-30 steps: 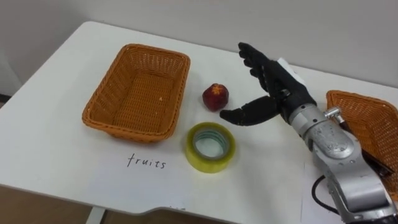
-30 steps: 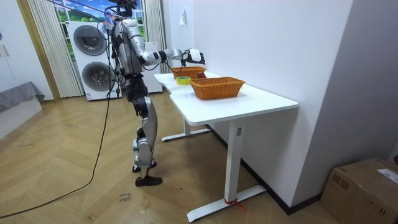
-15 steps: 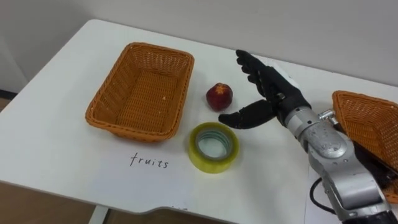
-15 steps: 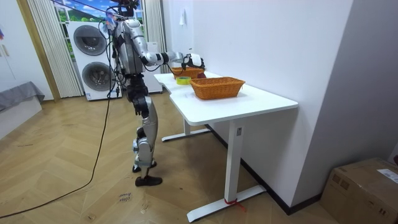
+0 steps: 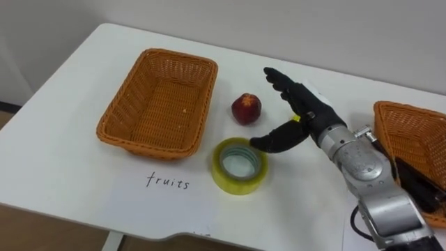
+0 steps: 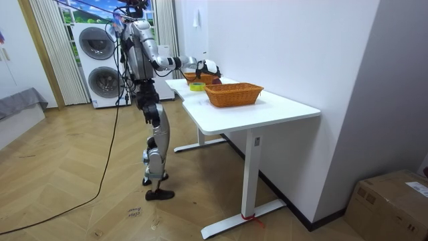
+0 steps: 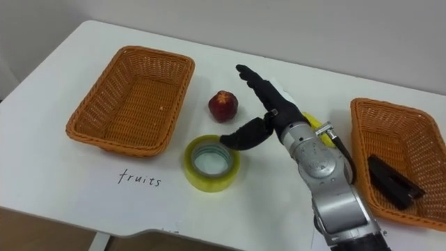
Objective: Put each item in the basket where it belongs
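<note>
A smooth white table [image 5: 63, 167] is seen from above. Toward its left a rectangular basket [image 5: 157, 104] of tightly woven orange-brown wicker is set, with sloping walls and a rolled rim and nothing in it. In front of it a handwritten label [image 5: 165, 181] is laid on a white sheet. Just beside the basket's right wall a small, round, glossy red fruit [image 5: 247, 108] is placed upright, and nearer the table's front edge a wide ring of translucent yellow packing tape [image 5: 239, 164] is laid flat.

The right hand [image 5: 308, 113], black-fingered on a brushed-metal wrist, is held open just right of the fruit. Its fingers are stretched straight and the thumb is spread toward the tape roll's far edge. Nothing is gripped; whether the thumb touches the roll cannot be told.

At the table's right a second wicker basket [image 7: 390, 136] of the same weave is seen, with a dark, matte, oblong object [image 7: 394, 181] lying in it.

In the room view the robot is seen standing at the table's far end, with stacked washing machines [image 6: 100, 67] behind it.
</note>
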Tool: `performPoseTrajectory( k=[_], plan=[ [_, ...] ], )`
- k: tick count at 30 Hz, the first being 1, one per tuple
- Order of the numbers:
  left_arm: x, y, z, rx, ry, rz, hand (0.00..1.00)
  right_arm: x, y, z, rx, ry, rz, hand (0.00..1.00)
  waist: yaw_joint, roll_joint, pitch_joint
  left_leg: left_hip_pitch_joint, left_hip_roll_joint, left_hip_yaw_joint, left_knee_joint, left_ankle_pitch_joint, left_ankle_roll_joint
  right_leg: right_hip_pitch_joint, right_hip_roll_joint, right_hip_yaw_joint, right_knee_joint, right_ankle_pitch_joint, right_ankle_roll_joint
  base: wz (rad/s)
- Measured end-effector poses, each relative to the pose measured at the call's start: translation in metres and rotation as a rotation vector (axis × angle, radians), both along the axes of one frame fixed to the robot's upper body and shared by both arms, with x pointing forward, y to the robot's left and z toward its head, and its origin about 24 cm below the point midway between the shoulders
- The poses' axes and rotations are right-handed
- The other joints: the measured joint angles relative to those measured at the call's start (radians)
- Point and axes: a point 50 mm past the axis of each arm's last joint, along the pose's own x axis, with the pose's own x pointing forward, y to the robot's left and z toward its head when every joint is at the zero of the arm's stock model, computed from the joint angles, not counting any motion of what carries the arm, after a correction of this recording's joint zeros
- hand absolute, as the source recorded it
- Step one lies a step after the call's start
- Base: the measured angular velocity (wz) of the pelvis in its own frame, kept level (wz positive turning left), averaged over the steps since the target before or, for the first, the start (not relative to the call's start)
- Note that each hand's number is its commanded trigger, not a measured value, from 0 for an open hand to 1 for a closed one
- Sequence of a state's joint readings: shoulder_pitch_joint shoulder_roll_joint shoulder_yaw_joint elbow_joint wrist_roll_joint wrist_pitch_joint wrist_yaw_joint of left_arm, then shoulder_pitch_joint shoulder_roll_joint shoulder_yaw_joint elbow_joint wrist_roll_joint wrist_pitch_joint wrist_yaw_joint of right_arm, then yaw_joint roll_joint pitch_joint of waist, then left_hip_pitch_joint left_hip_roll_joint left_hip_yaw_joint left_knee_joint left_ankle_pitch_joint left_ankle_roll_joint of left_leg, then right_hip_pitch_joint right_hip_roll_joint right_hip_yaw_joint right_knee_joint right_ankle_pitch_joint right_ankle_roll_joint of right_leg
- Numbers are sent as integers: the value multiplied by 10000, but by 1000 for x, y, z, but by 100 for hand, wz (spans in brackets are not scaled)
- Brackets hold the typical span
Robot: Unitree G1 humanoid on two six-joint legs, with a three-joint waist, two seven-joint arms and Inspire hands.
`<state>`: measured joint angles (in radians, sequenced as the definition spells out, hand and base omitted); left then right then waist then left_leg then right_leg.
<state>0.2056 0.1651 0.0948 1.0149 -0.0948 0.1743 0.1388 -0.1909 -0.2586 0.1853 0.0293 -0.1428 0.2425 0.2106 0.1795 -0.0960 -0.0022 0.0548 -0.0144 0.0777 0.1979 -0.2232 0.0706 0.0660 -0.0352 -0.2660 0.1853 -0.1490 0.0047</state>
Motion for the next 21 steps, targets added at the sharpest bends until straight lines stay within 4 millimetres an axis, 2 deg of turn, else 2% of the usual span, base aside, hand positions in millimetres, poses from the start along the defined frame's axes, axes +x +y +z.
performPoseTrajectory(
  k=[2, 12, 21],
  plan=[
    [1, 0, 1, -7, -82, -26, 0, 0, 1, 0, -18, 71, 134, 0, -4, -41, -22, -10, 0, 0, -6, -1, -1, 13, 0, -52, 2, 0, 0, 0],
    [1, 1, 1, 5, -129, -40, 0, -1, 2, -2, -371, 347, 671, 0, 69, -119, 10, -78, -9, -11, 40, 2, -4, -22, 1, -96, 3, 0, 0, 0],
    [4, 0, 1, -209, -232, -83, 0, -2, -4, -12, -1882, 888, 781, 0, 166, -239, 50, -93, -9, -19, 30, 1, -3, -38, -44, -115, -3, 0, 0, 0]
  ],
)
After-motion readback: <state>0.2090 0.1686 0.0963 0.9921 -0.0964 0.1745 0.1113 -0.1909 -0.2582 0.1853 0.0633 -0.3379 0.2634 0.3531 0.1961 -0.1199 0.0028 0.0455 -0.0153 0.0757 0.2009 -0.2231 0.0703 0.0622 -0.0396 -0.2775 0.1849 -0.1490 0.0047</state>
